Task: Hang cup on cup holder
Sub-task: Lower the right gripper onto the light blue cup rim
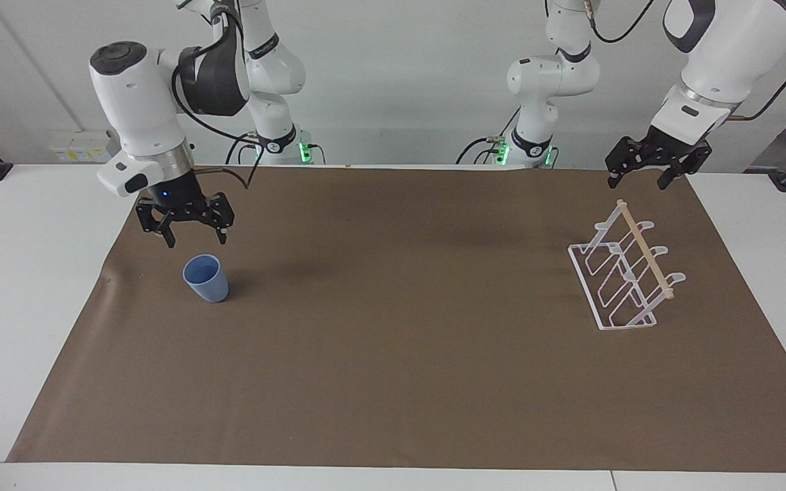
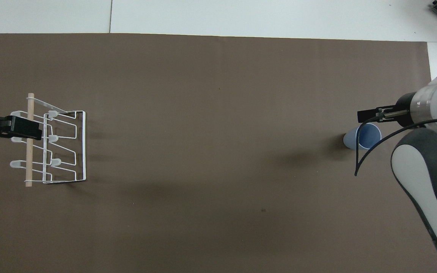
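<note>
Plastic, pale blue and matte, the cup (image 1: 205,277) stands upright with its mouth up on the brown mat (image 1: 393,354) that covers the worktop (image 1: 31,286), toward the right arm's end; it looks light and stiff, likely to tip or skid if nudged on one side, and its tapered, handleless wall gives no ledge, so the surest hold seems to be across the upper wall near the rim, with one finger on each side. Well apart from it, toward the left arm's end of the worktop, sits the cup holder (image 1: 621,279), a white wire rack with slanted looped prongs and a light wooden rod across the top; all its prongs are bare, so the hanging is not yet begun. Over the cup, the right tool (image 1: 192,235) points straight down from a bent wrist, its fingers spread wide and empty, well above the rim and a little off toward the robots' side; it does not touch the cup. In the overhead view the same tool overlaps the cup's edge, but the facing view shows a gap between them. The left tool (image 1: 641,178) waits in the air over the mat's edge near the rack, also spread open and holding nothing.
</note>
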You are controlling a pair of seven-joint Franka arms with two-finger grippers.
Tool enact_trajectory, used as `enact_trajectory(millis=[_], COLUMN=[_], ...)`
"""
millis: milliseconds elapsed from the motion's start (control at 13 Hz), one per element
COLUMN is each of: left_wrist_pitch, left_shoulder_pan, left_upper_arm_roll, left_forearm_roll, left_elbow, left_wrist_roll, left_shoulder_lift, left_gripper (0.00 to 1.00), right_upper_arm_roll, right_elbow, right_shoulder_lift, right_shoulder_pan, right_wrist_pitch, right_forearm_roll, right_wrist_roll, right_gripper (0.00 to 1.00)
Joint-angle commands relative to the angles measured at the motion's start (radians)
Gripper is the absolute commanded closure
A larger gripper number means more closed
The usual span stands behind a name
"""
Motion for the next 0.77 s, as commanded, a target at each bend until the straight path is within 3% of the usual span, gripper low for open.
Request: enact_trajectory(millis=[0, 308, 692], left_wrist_pitch=[-0.008, -0.017, -0.008], left_shoulder_pan=[-0.014, -0.018, -0.023], left_upper_arm_roll=[0.010, 0.012, 0.009], left_forearm_roll=[-0.009, -0.009, -0.008], left_elbow=[-0.014, -0.014, -0.035], left_wrist_roll=[0.013, 0.014, 0.015], left_shoulder_lift=[-0.017, -0.018, -0.031], left_gripper=[0.00, 0.00, 0.00], right_upper_arm_roll=[0.001, 0.001, 0.001], right_elbow=[-0.012, -0.101, -0.173], right_shoulder_lift=[0.050, 0.094, 0.127], right_shoulder_pan=[-0.005, -0.011, -0.005], right_wrist_pitch=[0.020, 0.165, 0.250], right_forearm_roll=[0.018, 0.018, 0.018], right_wrist_roll=[-0.017, -0.019, -0.020], right_gripper=[0.00, 0.00, 0.00])
